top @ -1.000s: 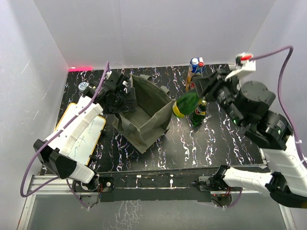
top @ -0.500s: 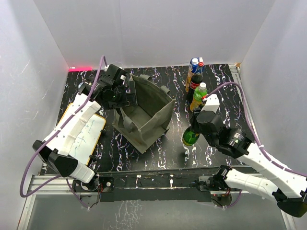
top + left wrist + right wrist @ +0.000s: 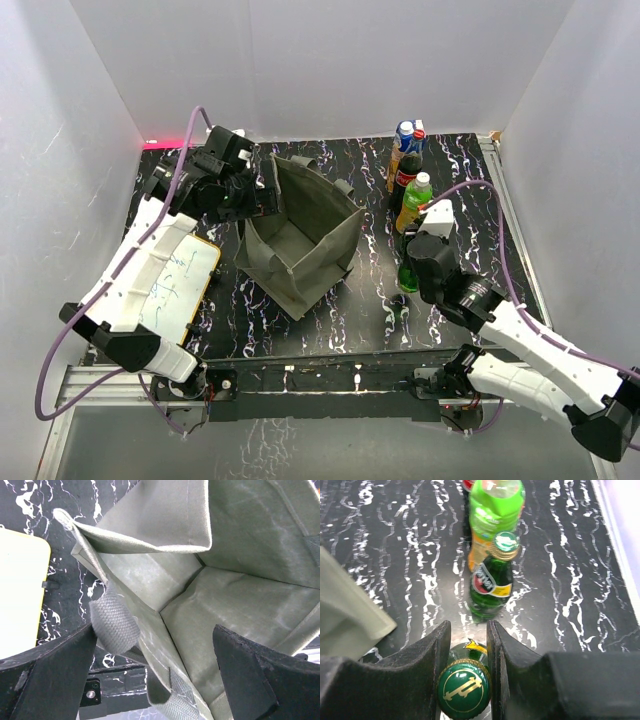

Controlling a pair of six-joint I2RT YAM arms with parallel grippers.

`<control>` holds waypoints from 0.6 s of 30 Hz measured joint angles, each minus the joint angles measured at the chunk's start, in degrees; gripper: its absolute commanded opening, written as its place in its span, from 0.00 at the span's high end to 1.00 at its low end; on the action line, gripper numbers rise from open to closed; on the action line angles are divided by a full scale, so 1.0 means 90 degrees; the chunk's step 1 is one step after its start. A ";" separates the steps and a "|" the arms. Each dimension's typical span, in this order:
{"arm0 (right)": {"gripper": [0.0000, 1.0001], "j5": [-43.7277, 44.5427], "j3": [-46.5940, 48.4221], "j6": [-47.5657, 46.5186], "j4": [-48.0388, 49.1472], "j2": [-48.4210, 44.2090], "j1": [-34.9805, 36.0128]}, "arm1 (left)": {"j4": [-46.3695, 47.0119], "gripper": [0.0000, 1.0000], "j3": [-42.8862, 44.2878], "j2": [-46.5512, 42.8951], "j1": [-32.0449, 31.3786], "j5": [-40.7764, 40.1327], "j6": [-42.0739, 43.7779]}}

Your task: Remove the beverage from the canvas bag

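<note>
The olive-grey canvas bag (image 3: pixel 305 235) stands open on the black marbled table, and what the left wrist view shows of its inside (image 3: pixel 240 605) holds nothing. My left gripper (image 3: pixel 262 195) is open at the bag's left rim, with the wall and a strap handle (image 3: pixel 114 625) between its fingers (image 3: pixel 155 635). My right gripper (image 3: pixel 412 262) is to the right of the bag, shut on the neck of an upright green glass bottle (image 3: pixel 407 277). Its green and gold cap (image 3: pixel 464 689) sits between the pads.
A second green glass bottle (image 3: pixel 491 585) and a lime plastic bottle (image 3: pixel 496 507) stand just ahead of the right gripper. A cola bottle (image 3: pixel 405 170) and a blue-capped bottle (image 3: pixel 407 133) stand behind them. A yellow-edged white board (image 3: pixel 175 285) lies left of the bag.
My right arm has carried the green bottle from beside the bag's rim down to the table in front of the bottle row. My left gripper has risen a little at the bag's rim.
</note>
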 measured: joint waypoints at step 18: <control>0.92 -0.1258 -0.0469 -0.0527 0.1350 0.0665 -0.2256 | -0.0464 0.03 0.1205 -0.0024 0.0000 -0.0158 0.0670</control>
